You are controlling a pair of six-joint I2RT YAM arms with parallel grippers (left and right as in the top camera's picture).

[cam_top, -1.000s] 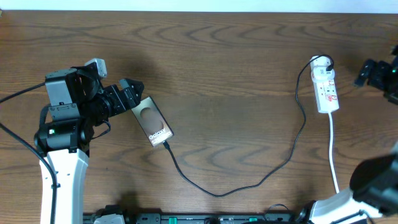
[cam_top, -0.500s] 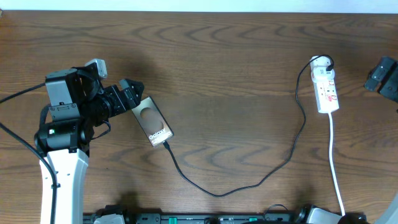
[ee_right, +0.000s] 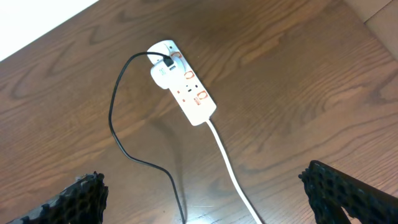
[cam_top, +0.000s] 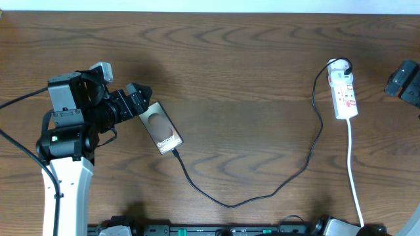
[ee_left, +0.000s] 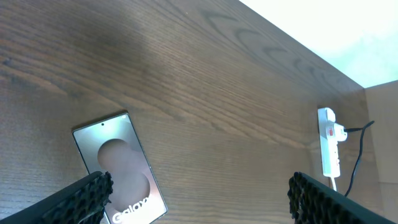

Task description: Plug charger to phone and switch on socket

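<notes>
The phone (cam_top: 161,127) lies flat on the table, and also shows in the left wrist view (ee_left: 121,168). The charger cable (cam_top: 262,193) runs from the phone's lower end, where its tip (cam_top: 175,152) meets the phone, across the table up to the socket (cam_top: 343,92). The socket also shows in the left wrist view (ee_left: 328,146) and the right wrist view (ee_right: 183,84), with the cable (ee_right: 124,112) plugged into its far end. My left gripper (cam_top: 139,98) is open beside the phone's upper end. My right gripper (cam_top: 405,78) is open, raised to the right of the socket.
The socket's white cord (cam_top: 352,167) runs down to the front edge of the table. The wooden table (cam_top: 249,65) ends at a pale wall at the back.
The right arm moved away to the right of the socket between one second and half a second ago, then held still. The left arm, phone and cable have not moved.
</notes>
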